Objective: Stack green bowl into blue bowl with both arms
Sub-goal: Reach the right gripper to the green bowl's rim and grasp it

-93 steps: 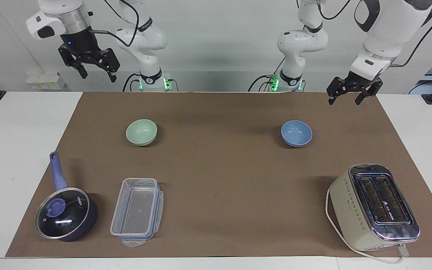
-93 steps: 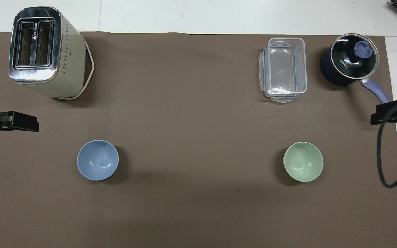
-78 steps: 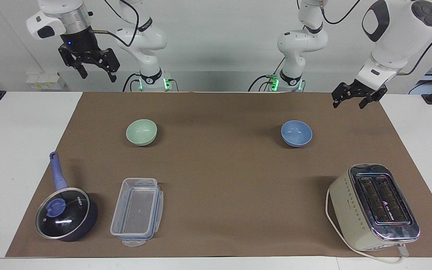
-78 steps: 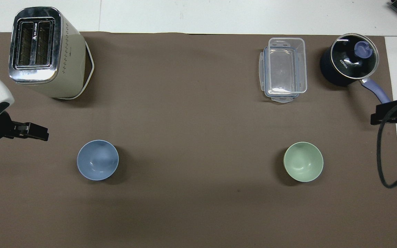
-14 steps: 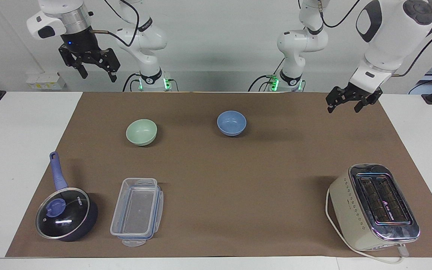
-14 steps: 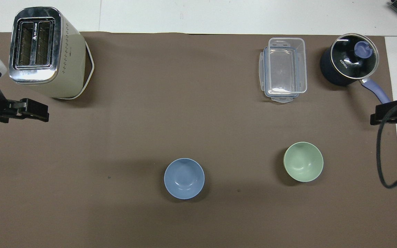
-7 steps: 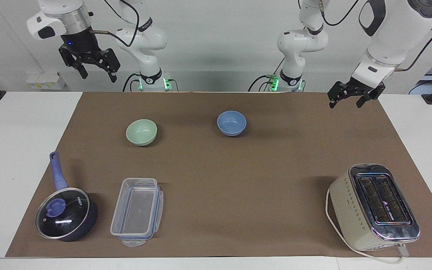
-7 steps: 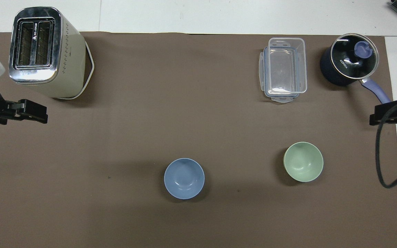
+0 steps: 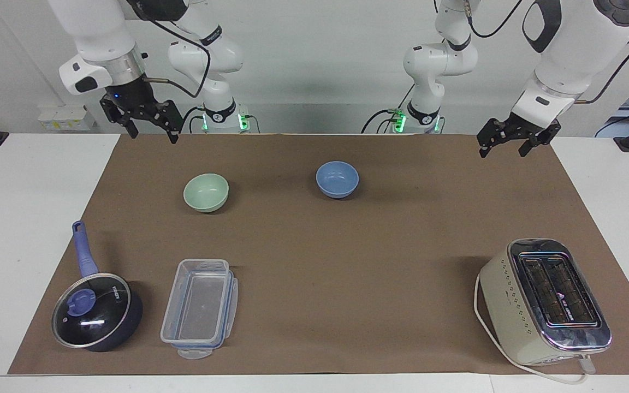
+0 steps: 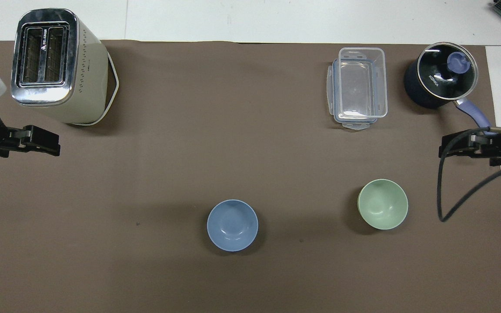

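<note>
The pale green bowl (image 9: 206, 192) (image 10: 382, 204) sits upright on the brown mat toward the right arm's end. Beside it, near the mat's middle, the light blue bowl (image 9: 337, 179) (image 10: 232, 225) stands upright and empty, a clear gap between the two. My right gripper (image 9: 152, 134) (image 10: 450, 150) hangs open and empty over the mat at the right arm's end, apart from the green bowl. Open and empty too, my left gripper (image 9: 502, 152) (image 10: 46, 145) is raised over the mat at the left arm's end.
A cream toaster (image 9: 544, 300) (image 10: 55, 65) stands farthest from the robots at the left arm's end. A clear plastic container (image 9: 201, 305) (image 10: 359, 87) and a dark lidded saucepan (image 9: 93, 311) (image 10: 439, 80) sit farther out than the green bowl. A black cable (image 10: 439, 200) loops from the right wrist.
My right gripper has come down and swung in toward the green bowl over the last half second. The left gripper hardly moved. Earlier, the blue bowl went from the left arm's end to the middle.
</note>
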Tool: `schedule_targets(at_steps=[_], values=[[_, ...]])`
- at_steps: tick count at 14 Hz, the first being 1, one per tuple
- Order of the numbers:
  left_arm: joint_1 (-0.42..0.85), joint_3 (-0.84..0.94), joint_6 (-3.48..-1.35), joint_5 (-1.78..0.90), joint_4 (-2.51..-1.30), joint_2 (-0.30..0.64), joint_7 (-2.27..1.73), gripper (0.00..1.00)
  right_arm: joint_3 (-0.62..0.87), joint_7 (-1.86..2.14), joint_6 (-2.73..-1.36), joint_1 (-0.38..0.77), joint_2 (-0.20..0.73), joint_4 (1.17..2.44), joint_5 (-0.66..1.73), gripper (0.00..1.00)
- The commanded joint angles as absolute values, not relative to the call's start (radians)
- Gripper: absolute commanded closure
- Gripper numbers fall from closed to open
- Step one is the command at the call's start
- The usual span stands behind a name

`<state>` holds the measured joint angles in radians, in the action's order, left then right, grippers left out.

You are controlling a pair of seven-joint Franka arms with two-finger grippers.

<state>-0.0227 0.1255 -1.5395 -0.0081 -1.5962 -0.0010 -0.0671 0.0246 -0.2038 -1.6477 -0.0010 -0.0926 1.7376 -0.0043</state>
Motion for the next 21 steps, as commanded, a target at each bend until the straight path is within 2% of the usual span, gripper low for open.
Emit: schedule_targets(at_steps=[1, 9, 14, 18, 19, 21], values=[[-0.026, 0.130, -1.523, 0.012, -1.588, 0.000, -0.072, 0.00, 0.026, -0.169, -1.787, -0.008, -0.172, 1.949, 0.015, 0.00], [-0.026, 0.130, -1.523, 0.012, -1.588, 0.000, -0.072, 0.00, 0.025, -0.127, -2.233, -0.026, -0.147, 2.356, 0.017, 0.00], [-0.026, 0.130, -1.523, 0.012, -1.588, 0.000, -0.072, 0.00, 0.025, -0.060, -2.364, -0.063, -0.104, 2.453, 0.017, 0.00], [-0.026, 0.130, -1.523, 0.012, -1.588, 0.000, -0.072, 0.00, 0.025, -0.037, -2.390, -0.077, -0.071, 2.461, 0.017, 0.00], [-0.026, 0.130, -1.523, 0.012, -1.588, 0.000, -0.072, 0.00, 0.026, -0.034, -2.387, -0.077, -0.071, 2.462, 0.017, 0.01], [-0.026, 0.130, -1.523, 0.012, -1.588, 0.000, -0.072, 0.00, 0.026, -0.011, -2.373, -0.077, -0.077, 2.467, 0.017, 0.19]])
